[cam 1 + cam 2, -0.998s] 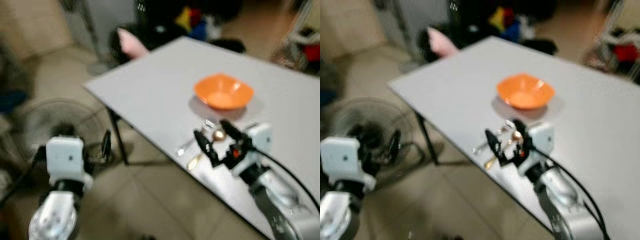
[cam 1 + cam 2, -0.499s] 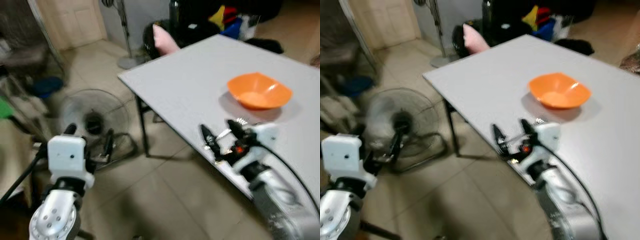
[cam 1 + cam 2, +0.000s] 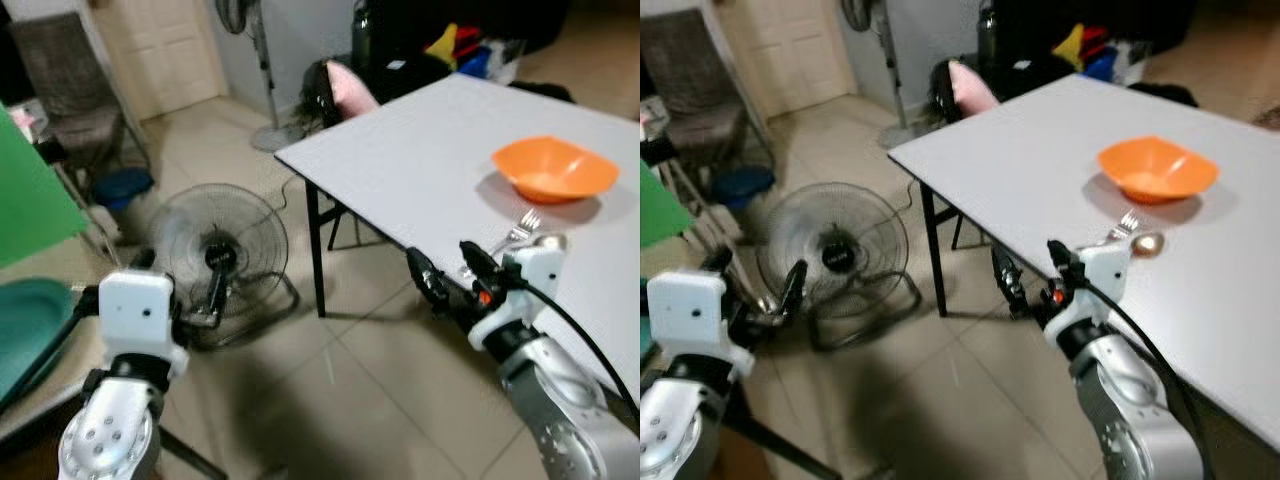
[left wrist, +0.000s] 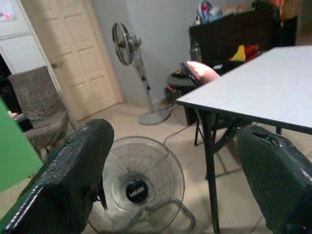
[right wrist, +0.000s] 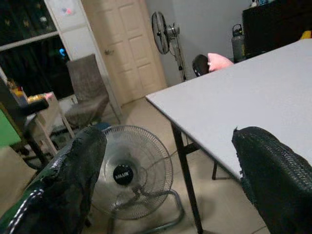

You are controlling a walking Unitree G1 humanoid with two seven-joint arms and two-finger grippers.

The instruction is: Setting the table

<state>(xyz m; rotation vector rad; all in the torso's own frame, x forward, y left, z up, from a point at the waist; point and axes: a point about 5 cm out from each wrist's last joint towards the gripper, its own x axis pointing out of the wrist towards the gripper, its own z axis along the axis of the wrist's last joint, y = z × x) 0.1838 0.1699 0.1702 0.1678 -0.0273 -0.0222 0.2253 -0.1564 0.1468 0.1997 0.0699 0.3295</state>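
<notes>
An orange bowl (image 3: 553, 168) sits on the grey table (image 3: 420, 150) toward its right side. A fork (image 3: 517, 225) and a spoon (image 3: 545, 240) lie just in front of the bowl, near the table's edge. My right gripper (image 3: 452, 275) hangs open and empty beside that edge, over the floor, a little to the left of the cutlery. In the right wrist view its fingers (image 5: 73, 180) frame the table corner and a floor fan. My left gripper (image 3: 180, 285) is open and empty at the lower left, pointing toward the floor fan.
A floor fan (image 3: 222, 255) stands on the tiles left of the table legs (image 3: 315, 250). A standing fan (image 3: 262, 70), a door (image 3: 170, 45) and a grey chair (image 3: 70, 85) are at the back. Green and teal shapes (image 3: 30, 250) lie at the far left.
The view has swung left and sharpened, bringing the chair into view. My right gripper has drawn back from over the fork and spoon to beyond the table's edge.
</notes>
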